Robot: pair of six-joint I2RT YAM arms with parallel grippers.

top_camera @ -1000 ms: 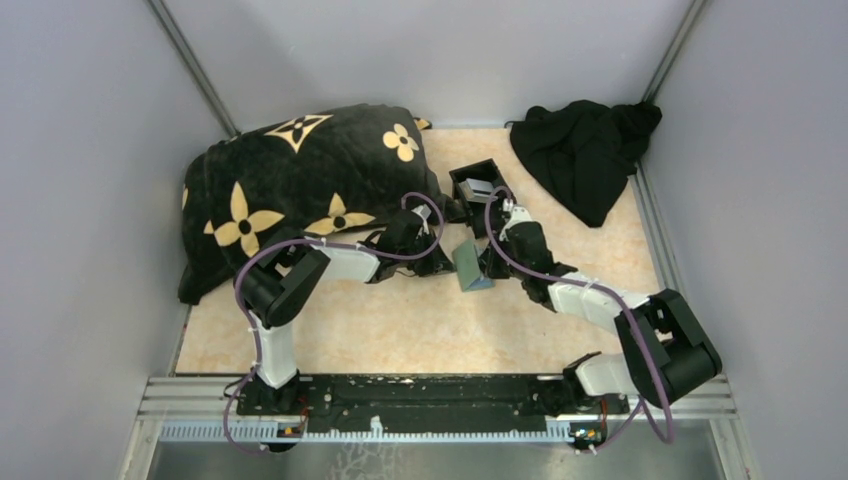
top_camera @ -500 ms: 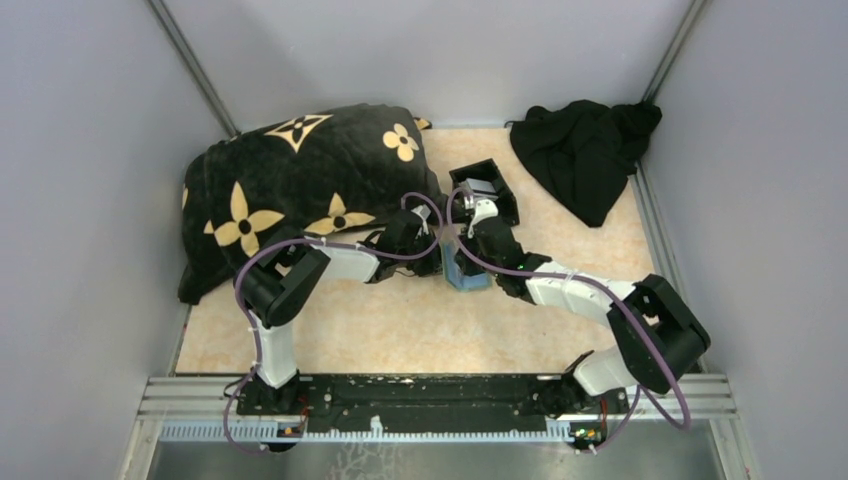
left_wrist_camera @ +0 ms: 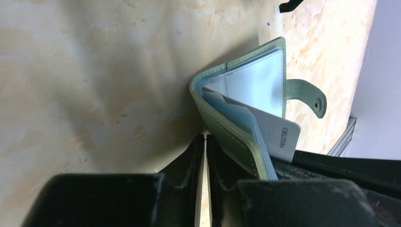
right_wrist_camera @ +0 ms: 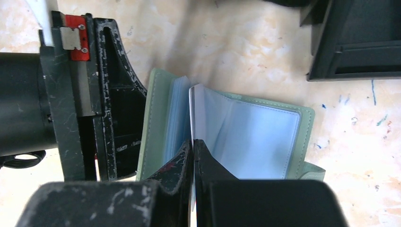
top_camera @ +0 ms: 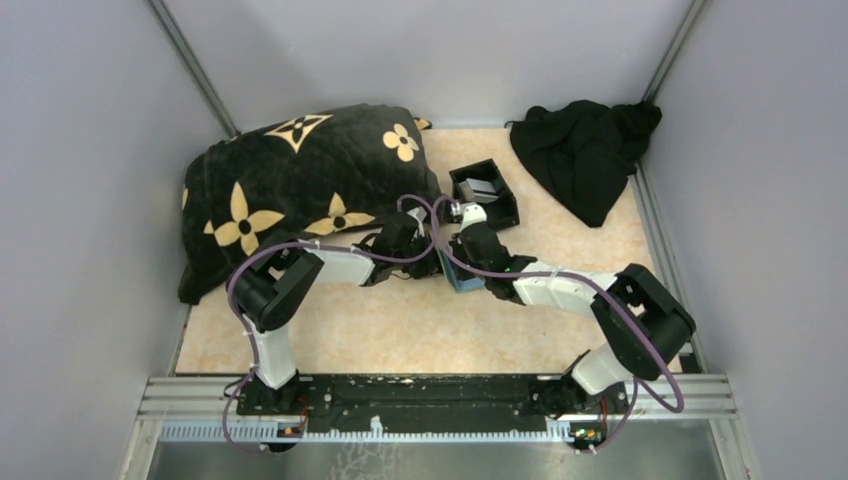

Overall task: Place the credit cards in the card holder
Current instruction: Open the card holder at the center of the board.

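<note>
The sage-green card holder [right_wrist_camera: 302, 142] stands open on the table, with clear bluish pockets inside. My right gripper [right_wrist_camera: 193, 141] is shut on a credit card [right_wrist_camera: 191, 106], held edge-on with its far end between the holder's pockets. In the left wrist view the card [left_wrist_camera: 279, 135] sticks out of the holder [left_wrist_camera: 227, 127], pale grey with small print. My left gripper [left_wrist_camera: 205, 137] is shut and empty, and its fingers rest against the outside of the holder's cover. In the top view both grippers meet at the holder [top_camera: 465, 278]; the left gripper [top_camera: 432, 258] is just left of the right gripper [top_camera: 458, 262].
A black square open-topped box [top_camera: 485, 188] with a grey card inside stands just behind the holder; it also shows in the right wrist view [right_wrist_camera: 359, 42]. A black blanket with gold flowers [top_camera: 300, 180] fills the back left. A black cloth [top_camera: 585, 150] lies at the back right.
My right gripper has moved left with the card, from the holder's right side to over the open holder. The left arm has stayed against the holder.
</note>
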